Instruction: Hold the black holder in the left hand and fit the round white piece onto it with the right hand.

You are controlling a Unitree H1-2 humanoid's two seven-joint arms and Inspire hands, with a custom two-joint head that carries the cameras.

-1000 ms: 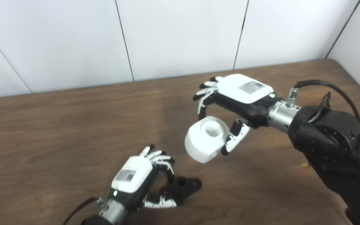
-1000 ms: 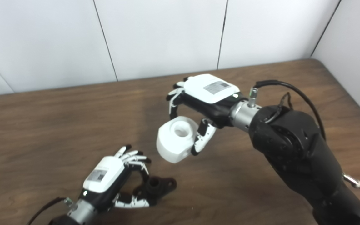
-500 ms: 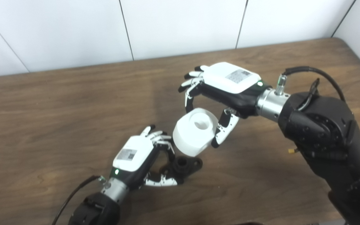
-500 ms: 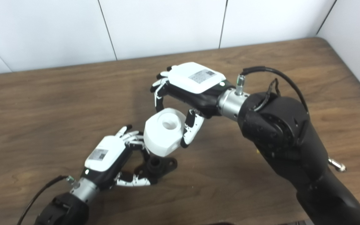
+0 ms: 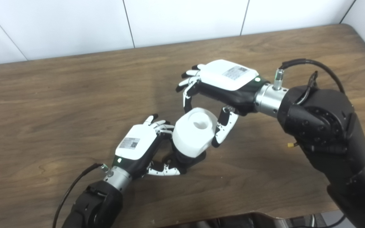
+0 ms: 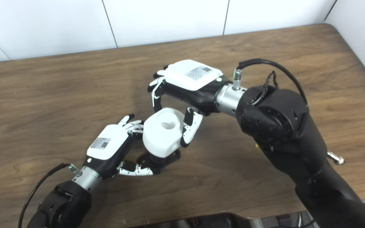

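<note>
Near the middle of the brown wooden counter [image 5: 59, 95] | left robot hand [image 5: 138, 148] grips the black plastic holder [image 5: 187, 159] resting on the surface | right robot hand [image 5: 215, 91] clasps the round white plastic piece [image 5: 193, 133] from above, sitting directly over the holder, touching it; seating depth hidden.

The right robot hand [image 5: 220, 85] grips the round white piece [image 5: 193, 132] between its fingers and thumb, the piece's central hole facing up. It sits directly over the black holder [image 5: 185, 158], hiding most of it (whether the two touch cannot be told). The left robot hand [image 5: 141, 148] is curled around the holder low on the brown wooden desk [image 5: 59, 95], its fingertips just beside the white piece.
</note>
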